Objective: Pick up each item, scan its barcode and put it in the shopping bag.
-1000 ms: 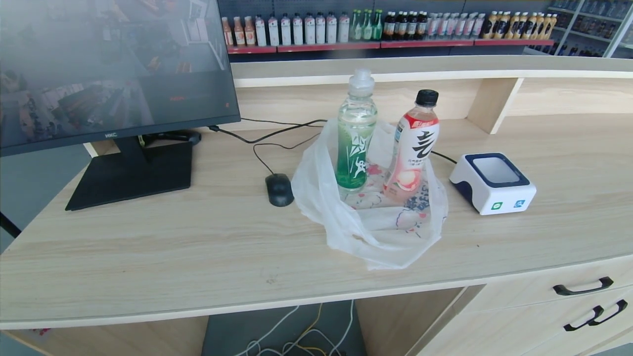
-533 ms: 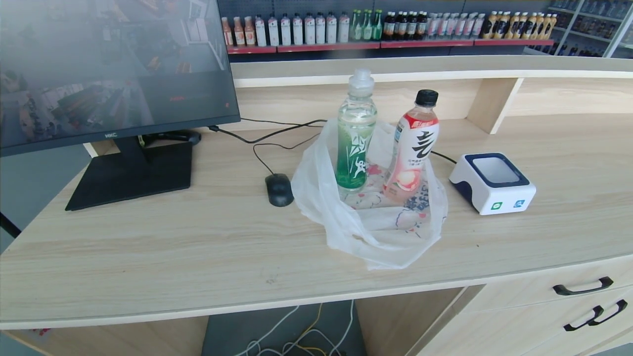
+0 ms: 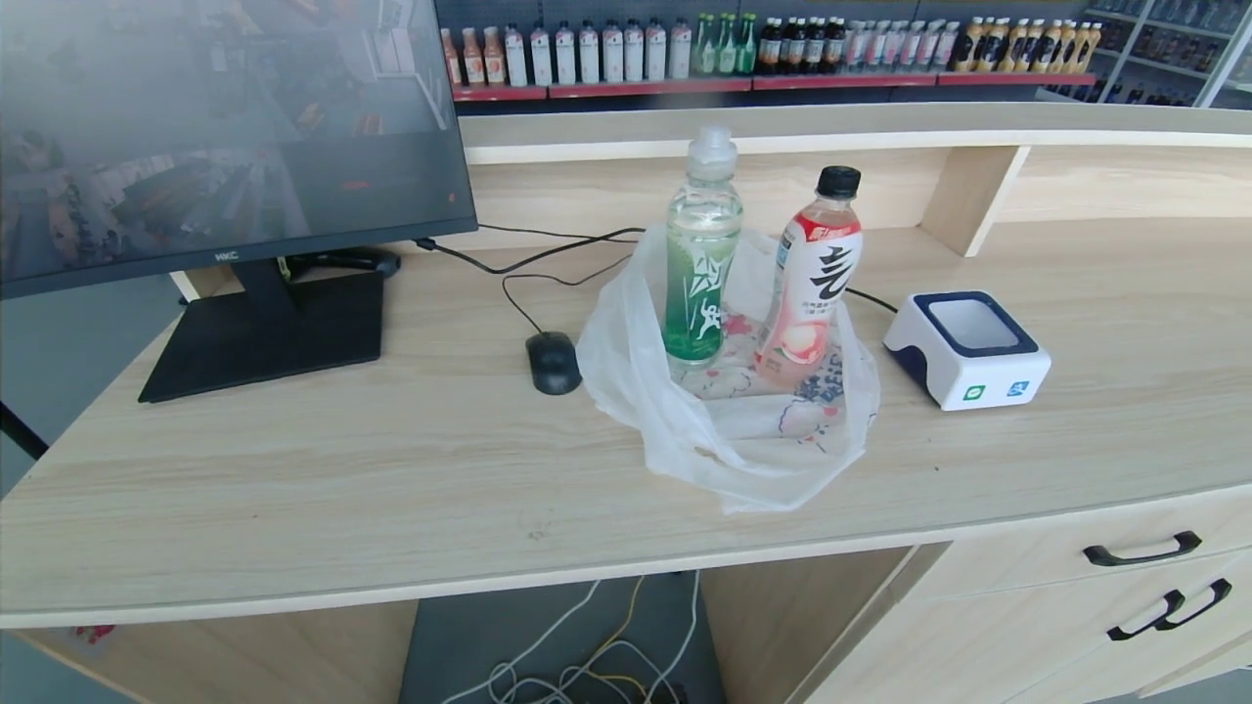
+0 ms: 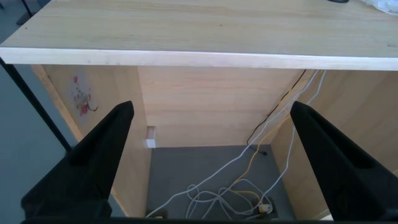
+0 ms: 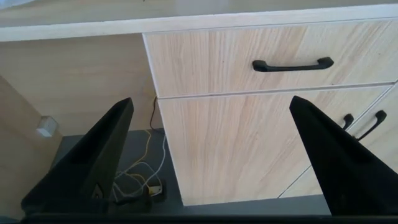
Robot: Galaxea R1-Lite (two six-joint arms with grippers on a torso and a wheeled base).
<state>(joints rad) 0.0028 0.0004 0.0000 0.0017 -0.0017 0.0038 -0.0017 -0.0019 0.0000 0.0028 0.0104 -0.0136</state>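
While left gripper (image 4: 211, 107) and right gripper (image 5: 211, 101) hang jaws apart below the counter (image 3: 293, 469), green bottle (image 3: 701, 269) and pink bottle (image 3: 812, 288) stand in the flimsy shopping bag (image 3: 626, 376): probably heavyish, slick; grip mid-label.

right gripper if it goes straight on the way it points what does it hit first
Probably the lower cabinet front, below the black handle; the open right gripper points at it, though depth is unclear.

the head camera shifted, so the shopping bag (image 3: 753, 458) shows slightly higher.
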